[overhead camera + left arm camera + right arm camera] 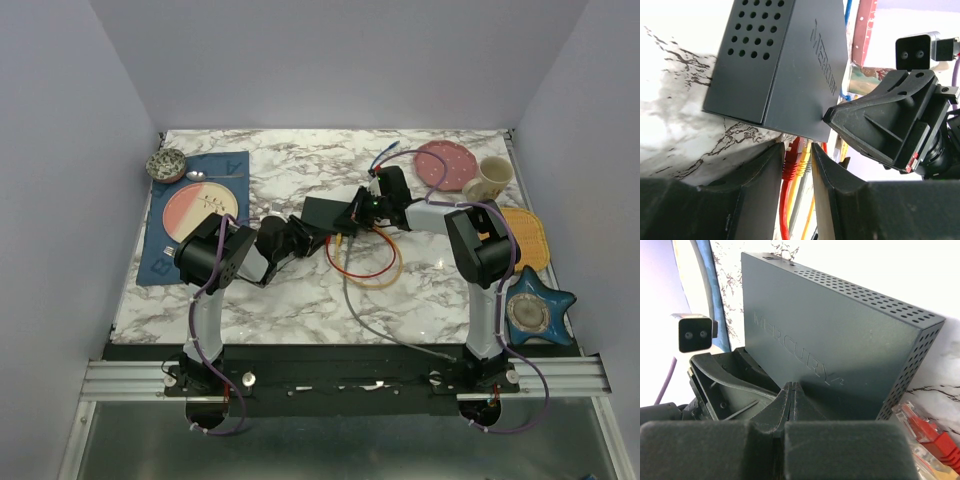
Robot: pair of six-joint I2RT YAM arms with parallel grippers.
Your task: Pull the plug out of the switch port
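1. The switch [325, 211] lies flat on the marble table [300, 300], about mid-table, between the two grippers.
2. The edge with the sockets faces near. A red plug [791, 161] and a yellow plug [805, 156] sit side by side in it.
3. The left gripper [796, 146] comes in from the near left. Its fingers [760, 190] straddle both plugs, with a grey cable [385, 325] also in the gap. The jaws stand narrow and close against the plugs; whether they actually clamp them cannot be told.
4. The right gripper [791, 388] reaches in from the right. Its jaws are clenched together with nothing between them, and the joined tips rest on the top face of the switch near its right edge.
5. Red and orange cables [365, 268] loop on the table just near the switch.
6. A pink plate [445, 165] and a cup [487, 178] stand far right, well apart from the switch.
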